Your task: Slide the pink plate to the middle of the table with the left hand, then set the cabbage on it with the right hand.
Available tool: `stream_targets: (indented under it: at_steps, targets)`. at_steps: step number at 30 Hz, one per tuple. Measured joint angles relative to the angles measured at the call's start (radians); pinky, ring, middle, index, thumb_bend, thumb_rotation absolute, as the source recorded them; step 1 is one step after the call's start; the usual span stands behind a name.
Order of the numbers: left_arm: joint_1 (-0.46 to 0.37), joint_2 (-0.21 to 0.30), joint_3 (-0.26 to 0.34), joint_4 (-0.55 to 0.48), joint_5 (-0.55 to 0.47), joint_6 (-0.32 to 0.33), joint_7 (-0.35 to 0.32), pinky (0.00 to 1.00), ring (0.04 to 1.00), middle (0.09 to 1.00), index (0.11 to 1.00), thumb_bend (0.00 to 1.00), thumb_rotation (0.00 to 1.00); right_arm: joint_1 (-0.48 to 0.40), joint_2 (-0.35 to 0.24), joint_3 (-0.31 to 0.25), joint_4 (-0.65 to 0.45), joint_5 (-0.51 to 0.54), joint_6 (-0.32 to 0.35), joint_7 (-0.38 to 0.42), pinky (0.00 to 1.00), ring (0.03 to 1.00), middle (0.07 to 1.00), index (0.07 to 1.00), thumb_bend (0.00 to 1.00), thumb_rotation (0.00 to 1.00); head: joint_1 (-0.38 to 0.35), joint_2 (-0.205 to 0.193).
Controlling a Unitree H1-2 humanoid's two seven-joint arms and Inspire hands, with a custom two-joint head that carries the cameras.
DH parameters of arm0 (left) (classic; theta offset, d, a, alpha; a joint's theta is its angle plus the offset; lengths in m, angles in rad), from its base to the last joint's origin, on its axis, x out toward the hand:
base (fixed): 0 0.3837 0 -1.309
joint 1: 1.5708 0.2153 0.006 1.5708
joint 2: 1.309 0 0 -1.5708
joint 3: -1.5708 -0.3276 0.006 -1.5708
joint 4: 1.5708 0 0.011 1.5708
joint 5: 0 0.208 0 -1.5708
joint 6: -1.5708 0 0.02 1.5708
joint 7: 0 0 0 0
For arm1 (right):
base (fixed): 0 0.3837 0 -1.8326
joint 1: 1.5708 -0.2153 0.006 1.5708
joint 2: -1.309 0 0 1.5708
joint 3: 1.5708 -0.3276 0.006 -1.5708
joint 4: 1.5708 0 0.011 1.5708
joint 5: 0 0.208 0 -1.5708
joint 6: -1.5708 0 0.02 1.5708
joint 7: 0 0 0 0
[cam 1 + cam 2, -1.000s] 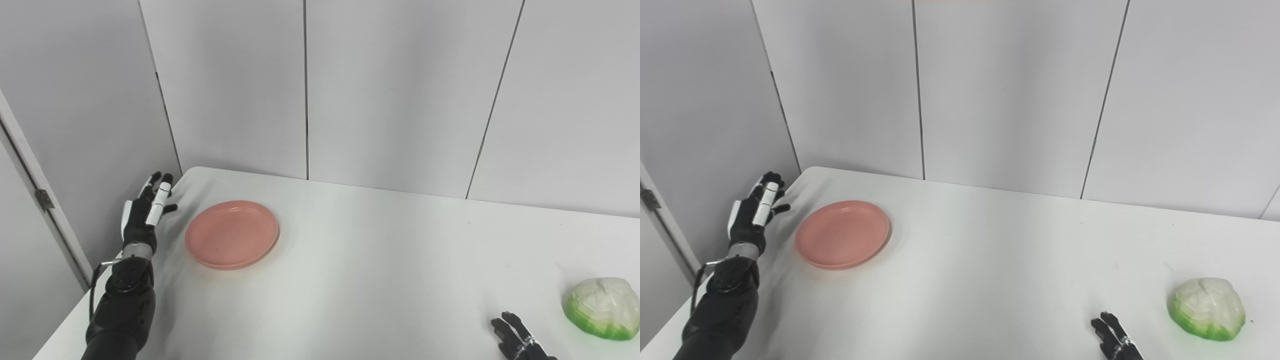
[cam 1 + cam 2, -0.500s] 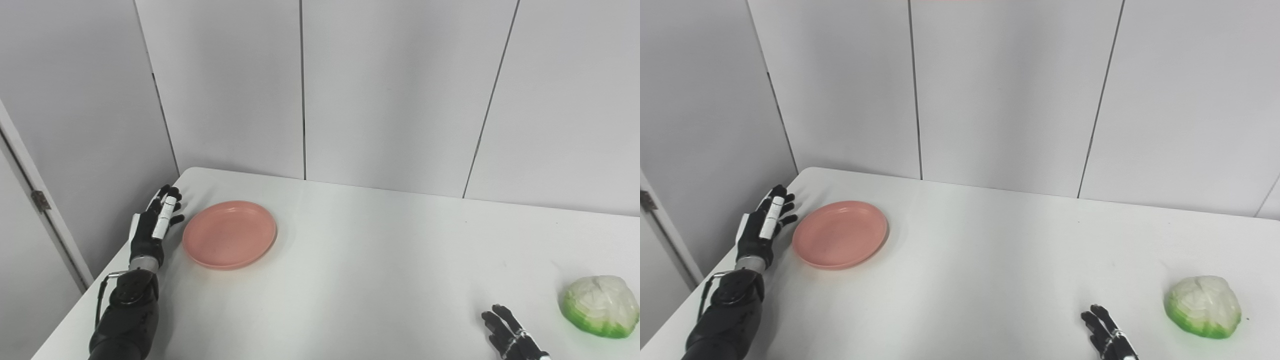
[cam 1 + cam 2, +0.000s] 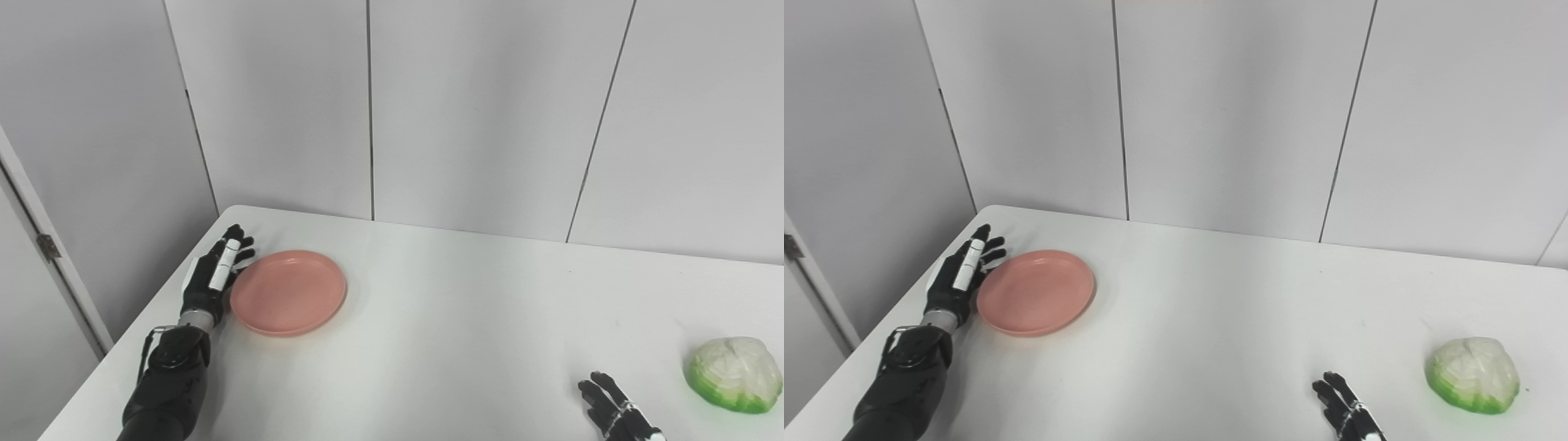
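The pink plate (image 3: 288, 293) lies flat on the left part of the white table (image 3: 441, 318). My left hand (image 3: 214, 278) stands edge-on with fingers straight and apart, pressed against the plate's left rim, open and holding nothing. The cabbage (image 3: 732, 374), pale with a green base, rests near the table's right edge. My right hand (image 3: 612, 409) lies at the bottom edge, fingers spread and open, a short way left of the cabbage and apart from it.
Grey wall panels (image 3: 478, 110) stand close behind the table's far edge. The table's left edge (image 3: 122, 355) runs just beside my left forearm. A door frame with a hinge (image 3: 46, 245) is at the far left.
My left hand moved right from beside the table's edge until it met the plate's left rim, and the plate has shifted slightly right. The right hand crept a little left.
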Motion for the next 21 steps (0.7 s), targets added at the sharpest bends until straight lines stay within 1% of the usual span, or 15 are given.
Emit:
stream_targets:
  at_steps: [3,5,7,10,12,14,15,17,18,20,21]
  targets:
    - [-0.011,-0.015,-0.002,0.007,-0.011,-0.006,-0.014,0.68,0.827,0.841,0.893,0.86,0.84,0.0,0.0,0.006,0.0,0.0,0.003,0.0,0.98,0.922,0.863,0.872,0.89,1.0,-0.003,0.0]
    - [-0.014,-0.024,-0.002,0.006,-0.013,-0.006,-0.02,0.67,0.819,0.837,0.889,0.9,0.84,0.0,0.002,0.009,-0.001,0.0,0.007,0.0,0.97,0.919,0.859,0.871,0.88,1.0,-0.006,0.002]
    - [-0.016,-0.033,-0.002,0.004,-0.013,-0.004,-0.02,0.67,0.815,0.833,0.88,0.9,0.84,0.0,0.002,0.013,-0.002,0.0,0.009,-0.001,0.97,0.917,0.857,0.871,0.88,1.0,-0.011,0.005]
    - [-0.016,-0.045,-0.002,-0.011,-0.013,0.011,-0.02,0.66,0.812,0.825,0.873,0.88,0.85,0.002,0.002,0.017,-0.004,0.0,0.011,-0.002,0.97,0.924,0.865,0.878,0.87,1.0,-0.014,0.006]
    - [-0.016,-0.055,-0.001,-0.023,-0.013,0.021,-0.02,0.66,0.814,0.822,0.876,0.9,0.84,0.003,0.001,0.02,-0.005,0.001,0.012,-0.001,0.97,0.927,0.868,0.882,0.87,1.0,-0.021,0.018]
    - [-0.015,-0.072,0.003,-0.036,-0.02,0.031,-0.02,0.66,0.813,0.817,0.88,0.89,0.83,0.008,-0.003,0.024,-0.008,0.001,0.012,-0.001,0.97,0.927,0.868,0.88,0.87,1.0,-0.022,0.018]
    - [-0.014,-0.08,0.006,-0.048,-0.032,0.041,-0.02,0.66,0.813,0.816,0.882,0.88,0.83,0.012,-0.006,0.027,-0.009,0.001,0.012,-0.001,0.97,0.927,0.868,0.88,0.87,1.0,-0.026,0.028]
    - [-0.011,-0.104,0.008,-0.064,-0.036,0.047,-0.02,0.66,0.814,0.819,0.879,0.88,0.84,0.022,-0.012,0.033,-0.014,0.001,0.012,-0.001,0.97,0.927,0.87,0.881,0.87,1.0,-0.031,0.034]
    - [-0.009,-0.114,0.009,-0.074,-0.042,0.05,-0.02,0.67,0.816,0.82,0.874,0.88,0.82,0.028,-0.015,0.034,-0.015,0.001,0.012,-0.001,0.97,0.926,0.872,0.882,0.87,1.0,-0.031,0.034]
    - [-0.005,-0.151,0.016,-0.1,-0.061,0.063,-0.02,0.69,0.83,0.829,0.87,0.86,0.79,0.041,-0.019,0.037,-0.02,0.001,0.013,-0.003,0.96,0.925,0.874,0.882,0.86,1.0,-0.037,0.052]
    - [0.0,-0.176,0.024,-0.12,-0.075,0.069,-0.018,0.7,0.836,0.834,0.87,0.86,0.79,0.047,-0.021,0.04,-0.023,0.001,0.015,-0.006,0.96,0.925,0.874,0.881,0.86,1.0,-0.037,0.052]
